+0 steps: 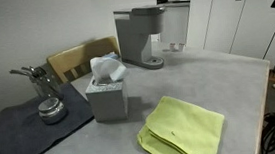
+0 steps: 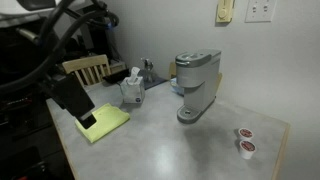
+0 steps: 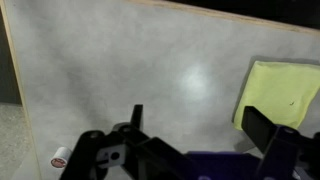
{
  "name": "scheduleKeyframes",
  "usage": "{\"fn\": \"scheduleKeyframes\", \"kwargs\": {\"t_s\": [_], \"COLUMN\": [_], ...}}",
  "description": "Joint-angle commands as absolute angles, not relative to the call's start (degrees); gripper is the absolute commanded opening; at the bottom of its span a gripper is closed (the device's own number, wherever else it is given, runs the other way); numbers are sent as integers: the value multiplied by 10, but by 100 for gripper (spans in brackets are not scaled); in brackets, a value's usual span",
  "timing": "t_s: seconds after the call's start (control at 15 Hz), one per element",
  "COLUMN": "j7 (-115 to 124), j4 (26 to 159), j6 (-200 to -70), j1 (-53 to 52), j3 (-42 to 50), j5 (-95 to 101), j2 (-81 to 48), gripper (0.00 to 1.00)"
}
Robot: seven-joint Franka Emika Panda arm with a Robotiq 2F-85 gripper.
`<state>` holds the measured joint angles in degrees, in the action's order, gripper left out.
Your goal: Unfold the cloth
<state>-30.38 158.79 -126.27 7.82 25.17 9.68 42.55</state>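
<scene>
The cloth [image 1: 184, 129] is yellow-green and lies folded flat on the grey table, near the front edge. It also shows in an exterior view [image 2: 104, 122] and at the right edge of the wrist view [image 3: 285, 93]. My gripper [image 3: 200, 125] is open and empty, hovering above bare table just beside the cloth. In an exterior view the gripper [image 2: 87, 117] hangs over the cloth's near end. Its right finger sits close to the cloth's edge in the wrist view.
A grey tissue box [image 1: 107, 96] stands behind the cloth, with a coffee machine [image 1: 139, 37] further back. A wooden chair [image 1: 80, 58] and a dark mat holding a metal object [image 1: 50, 110] are beside the box. Two coffee pods [image 2: 245, 140] lie past the machine.
</scene>
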Motion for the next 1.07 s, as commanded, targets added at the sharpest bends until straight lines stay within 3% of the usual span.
{"fn": "scheduleKeyframes", "kwargs": {"t_s": [0.0,1.0], "j7": [-310,-439], "j4": [1587,1592], "j6": [-1262,-1288], "j1": [87,-46], "j3": [243,225], "j5": [88,-53], "j2": [423,274], "gripper": [100,100]}}
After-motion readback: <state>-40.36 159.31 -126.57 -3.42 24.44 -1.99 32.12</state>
